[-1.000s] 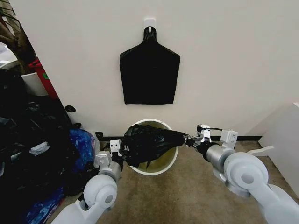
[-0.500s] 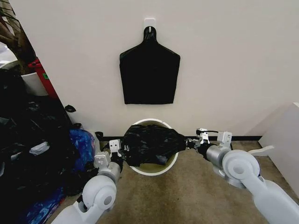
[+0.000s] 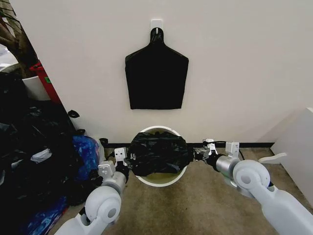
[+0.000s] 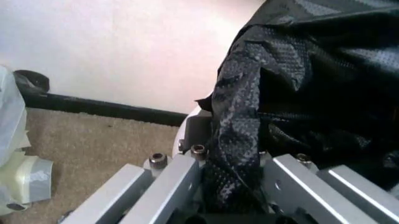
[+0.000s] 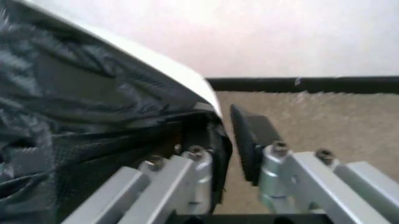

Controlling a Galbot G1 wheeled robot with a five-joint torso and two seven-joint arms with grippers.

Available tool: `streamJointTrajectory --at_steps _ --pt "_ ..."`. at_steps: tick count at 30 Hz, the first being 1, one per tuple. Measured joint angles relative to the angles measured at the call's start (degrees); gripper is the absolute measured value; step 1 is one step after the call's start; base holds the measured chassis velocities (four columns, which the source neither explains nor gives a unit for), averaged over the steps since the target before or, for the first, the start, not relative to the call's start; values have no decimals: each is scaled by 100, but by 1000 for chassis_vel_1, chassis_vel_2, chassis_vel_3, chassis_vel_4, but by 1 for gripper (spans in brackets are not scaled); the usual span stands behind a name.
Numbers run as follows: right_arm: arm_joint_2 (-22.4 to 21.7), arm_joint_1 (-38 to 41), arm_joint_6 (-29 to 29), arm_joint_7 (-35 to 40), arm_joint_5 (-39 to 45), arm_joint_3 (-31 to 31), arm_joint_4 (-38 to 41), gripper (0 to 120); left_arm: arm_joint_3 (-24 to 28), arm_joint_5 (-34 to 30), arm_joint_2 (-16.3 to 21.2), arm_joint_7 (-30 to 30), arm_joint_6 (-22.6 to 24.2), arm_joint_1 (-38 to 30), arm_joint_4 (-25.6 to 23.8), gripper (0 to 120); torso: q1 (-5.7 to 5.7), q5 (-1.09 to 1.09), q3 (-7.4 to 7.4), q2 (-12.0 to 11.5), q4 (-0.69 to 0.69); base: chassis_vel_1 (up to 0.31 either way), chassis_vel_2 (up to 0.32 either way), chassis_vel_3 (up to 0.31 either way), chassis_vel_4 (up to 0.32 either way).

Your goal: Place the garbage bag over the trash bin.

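Observation:
The garbage bag (image 3: 159,152), glossy black and wrinkled, is stretched across the mouth of the trash bin (image 3: 161,181), a round white bucket on the carpet against the wall. My left gripper (image 3: 128,159) holds the bag's left edge at the rim. In the left wrist view this gripper (image 4: 234,186) is shut on a fold of the bag (image 4: 299,84). My right gripper (image 3: 196,153) is at the bin's right side. In the right wrist view it (image 5: 229,154) shows a narrow gap between its fingers. The bag (image 5: 93,116) lies against one finger, below the white rim (image 5: 156,56).
A flat black bundle (image 3: 156,73) hangs from a wall hook above the bin. A blue plastic bag (image 3: 85,154) and a heap of dark bags (image 3: 29,156) crowd the left. White box-like furniture (image 3: 298,147) stands at the right. Bare carpet (image 3: 195,205) lies in front.
The right gripper came down with the bag. The right one moved in toward the bin. The bag spread wider and now lies across the rim.

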Motion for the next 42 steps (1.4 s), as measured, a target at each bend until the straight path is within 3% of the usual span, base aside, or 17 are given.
streamJointTrajectory --at_steps 12,15,19,23,27,32,42 --pt "-302 -917 82 518 611 1094 1121 54 43 -13 -91 -87 -27 -196 313 1 0 -2 0 0 -1 0 0 0 0" --pt "-301 -1233 87 628 845 1400 1500 69 66 -24 -121 -112 -28 -255 385 1 0 -1 0 0 -1 0 0 0 0" --pt "-266 -1351 95 707 1049 1523 1640 79 74 -27 -124 -115 -28 -261 416 1 0 -2 0 0 -2 0 0 0 0" --pt "-188 -1346 114 844 1255 1556 1636 97 73 -32 -114 -134 -41 -233 414 1 0 -1 0 0 0 0 0 0 0" --pt "-87 -1355 167 1161 1675 1494 1887 100 64 -28 -117 -170 -127 -241 423 1 0 -2 0 0 -1 0 0 0 0" --pt "241 -1260 670 2536 2942 1075 2470 100 94 118 -110 -148 -379 -272 426 1 0 -2 0 0 0 0 0 0 0" --pt "854 -1328 1340 3591 4297 802 2546 100 168 726 -101 192 -1038 -233 404 1 0 -1 0 0 0 0 0 0 0"
